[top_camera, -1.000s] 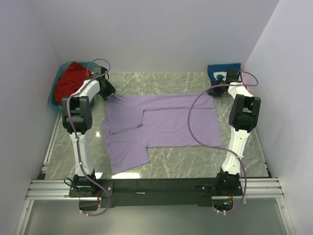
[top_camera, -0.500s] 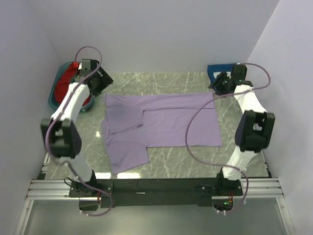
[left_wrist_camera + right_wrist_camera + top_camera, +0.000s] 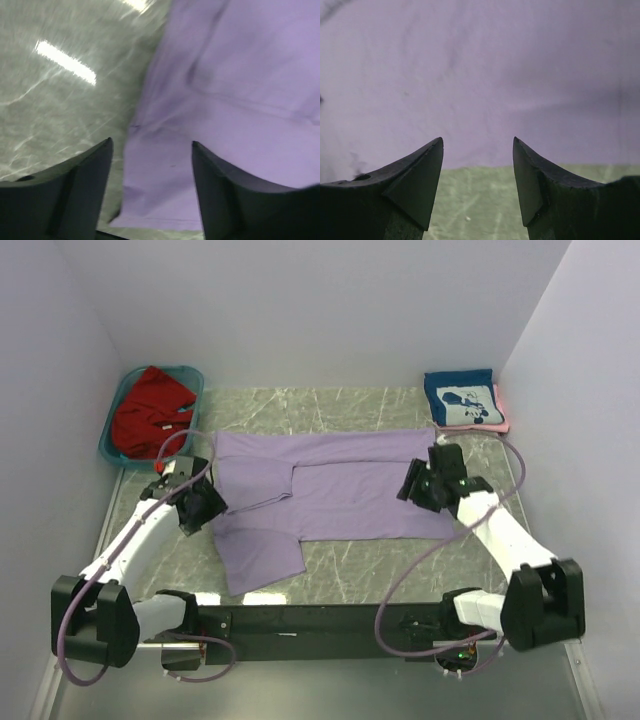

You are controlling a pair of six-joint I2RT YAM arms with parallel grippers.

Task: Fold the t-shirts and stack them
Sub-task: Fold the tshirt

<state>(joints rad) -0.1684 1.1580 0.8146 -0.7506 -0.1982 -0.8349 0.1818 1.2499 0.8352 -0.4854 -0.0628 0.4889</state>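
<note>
Spread fingers (image 3: 412, 177) hang, apparently close, over lavender shirt (image 3: 480, 75) and table (image 3: 480, 200).

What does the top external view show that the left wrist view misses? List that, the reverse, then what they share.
Only top external: teal tub holding the red t-shirt, the folded navy t-shirt on a pink t-shirt. Only left wrist: the left fingers spread open above the cloth edge, close up. Both: lavender t-shirt on the marble table.

There were four shirts, one lavender (image 3: 340, 485), one red (image 3: 150, 410), one navy (image 3: 460, 400) and one pink (image 3: 502, 419), plus one tub (image 3: 107, 440), one desk (image 3: 350, 405) and two hands, a left hand (image 3: 198, 510) and a right hand (image 3: 420, 485).
</note>
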